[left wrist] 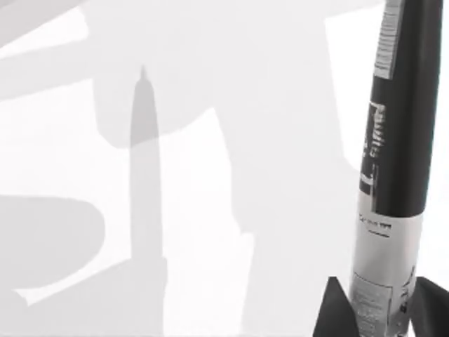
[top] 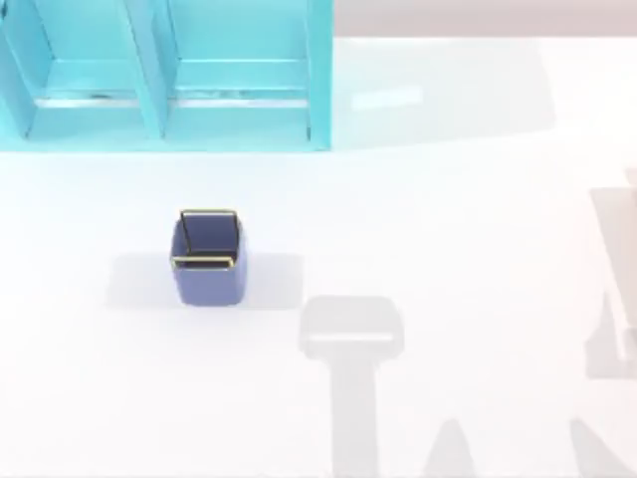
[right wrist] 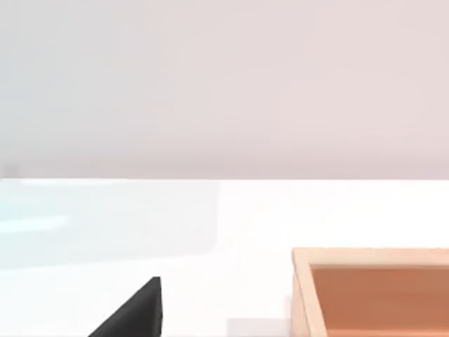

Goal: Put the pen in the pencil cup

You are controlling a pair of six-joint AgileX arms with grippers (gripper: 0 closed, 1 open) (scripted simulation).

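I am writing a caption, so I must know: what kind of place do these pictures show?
Probably a desk or office tabletop, rendered in simulation: a white table carries a turquoise shelf unit and a pencil cup, and the left gripper holds a pen.

Even, bright light throughout; white table (top: 478, 199) nearly blown out. Soft-edged grey shadows lay on it: one square beside the pencil cup (top: 208, 257), arm-shaped ones toward the near and right edges (all faint, none hard). In the left wrist view the pen (left wrist: 393, 175) cast a tapered shadow. Slight softness overall.
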